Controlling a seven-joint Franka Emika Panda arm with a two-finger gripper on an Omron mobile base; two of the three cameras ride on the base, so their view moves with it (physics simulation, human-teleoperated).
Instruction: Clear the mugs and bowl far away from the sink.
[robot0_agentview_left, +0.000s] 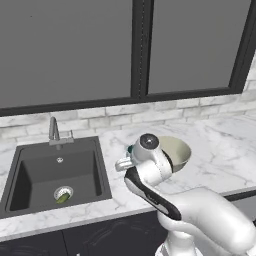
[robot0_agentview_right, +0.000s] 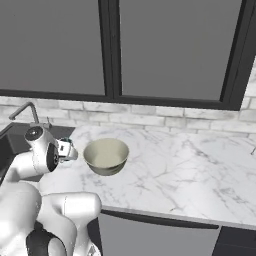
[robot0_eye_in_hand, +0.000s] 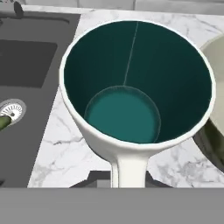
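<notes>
A white mug (robot0_eye_in_hand: 131, 78) with a dark teal inside stands on the marble counter between the sink (robot0_eye_in_hand: 26, 61) and the bowl (robot0_eye_in_hand: 216, 109). Its handle (robot0_eye_in_hand: 127, 168) points toward the hand. My gripper (robot0_eye_in_hand: 123, 179) is shut on that handle, with a dark fingertip on each side. In the right base view, the gripper (robot0_agentview_right: 64, 150) and the mug (robot0_agentview_right: 66, 148) sit just left of the pale bowl (robot0_agentview_right: 106, 156). In the left base view, the arm hides most of the mug (robot0_agentview_left: 130, 149), and the bowl (robot0_agentview_left: 178, 152) sits right of it. I cannot tell whether the mug rests on the counter or is lifted.
The dark sink (robot0_agentview_left: 55, 175) has a silver drain (robot0_agentview_left: 63, 194) holding something green, and a steel faucet (robot0_agentview_left: 54, 131) at its back. A brick backsplash and dark windows run behind the counter. Open marble counter (robot0_agentview_right: 190, 170) stretches right of the bowl.
</notes>
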